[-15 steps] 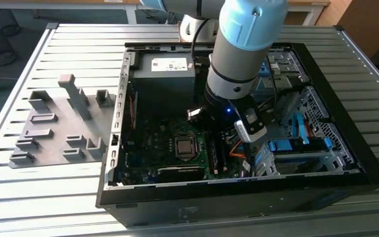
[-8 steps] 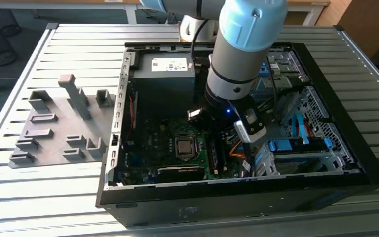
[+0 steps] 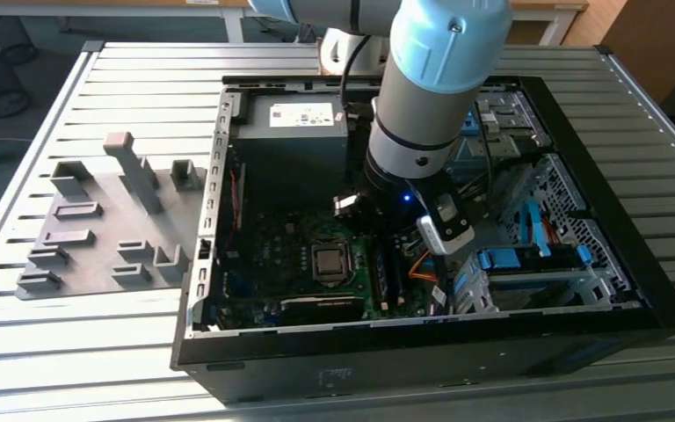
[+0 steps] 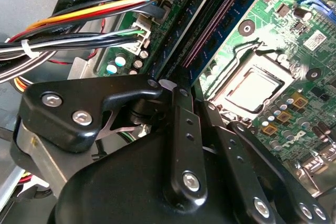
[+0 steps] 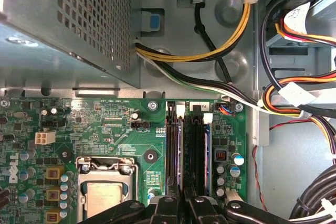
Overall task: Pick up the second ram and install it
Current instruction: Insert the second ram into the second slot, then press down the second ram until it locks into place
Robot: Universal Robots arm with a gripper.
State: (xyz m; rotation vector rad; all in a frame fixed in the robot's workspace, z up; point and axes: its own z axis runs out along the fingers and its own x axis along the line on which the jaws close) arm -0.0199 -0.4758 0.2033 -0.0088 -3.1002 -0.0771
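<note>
the arm [image 3: 431,97] reaches down into the open computer case [image 3: 431,352] that lies on the slatted bench [image 3: 80,352], its wrist over the motherboard [image 3: 279,255] at about 2 o'clock from the processor socket [image 3: 330,261] in the exterior view. in both wrist views the black jaws [image 5: 181,205] hang right above the memory slots [image 5: 189,150], which run beside the socket [image 5: 107,195] toward 12 o'clock in the first wrist view. the fingers [image 4: 181,129] stand close together, but whether they are clamped on anything i cannot tell, since the tips are hidden behind the linkage. a blue-edged stick, the second ram [image 4: 233,11], sits upright in a slot just ahead of the jaws in the second wrist view; in the first wrist view a thin blue edge [image 5: 208,156] shows along the slots. whether the jaws touch it cannot be told. the power supply [image 3: 291,132] sits at 12 o'clock from the board, with yellow and black cables [image 5: 210,56] trailing past it. grey fixture blocks [image 3: 115,220] stand on the bench at 9 o'clock from the case, well apart from the arm.
</note>
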